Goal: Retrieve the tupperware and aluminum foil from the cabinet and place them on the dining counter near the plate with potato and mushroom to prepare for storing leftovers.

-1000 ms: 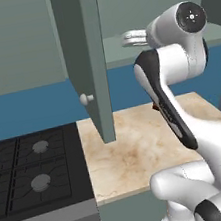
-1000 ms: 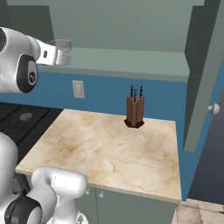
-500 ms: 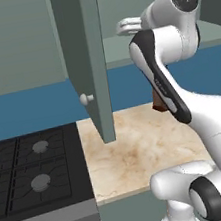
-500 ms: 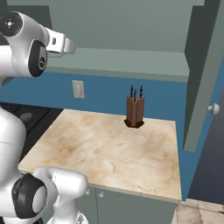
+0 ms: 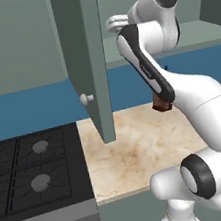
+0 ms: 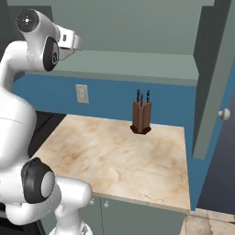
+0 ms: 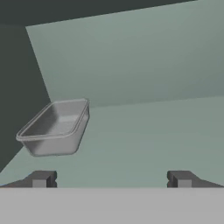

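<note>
**Tupperware sits ahead and to the left of the open claw**

The claw (image 7: pixel 111 179) is raised to the level of the cabinet (image 5: pixel 82 61) shelf and points into the opening, with its two fingertips (image 7: pixel 40 178) spread wide apart and nothing between them. In the hand view the tupperware (image 7: pixel 54 127) rests on the pale green shelf (image 7: pixel 148 135), ahead of the claw and clearly off to its left side, roughly in line with the left fingertip rather than the gap between the tips. It is apart from the claw, not touching either tip.

The tub's long axis runs away from the claw and slants toward the right as it recedes, so its near short end faces the claw's left. Its flared rim is upward and the tub looks empty.

Judged from this, the coming move calls for a sideways shift to the left so that the tub falls between the tips, then a push forward; a small turn of the wrist may help the tips close across the tub's narrow width. The aluminum foil cannot be made out on the part of the shelf seen here.
</note>
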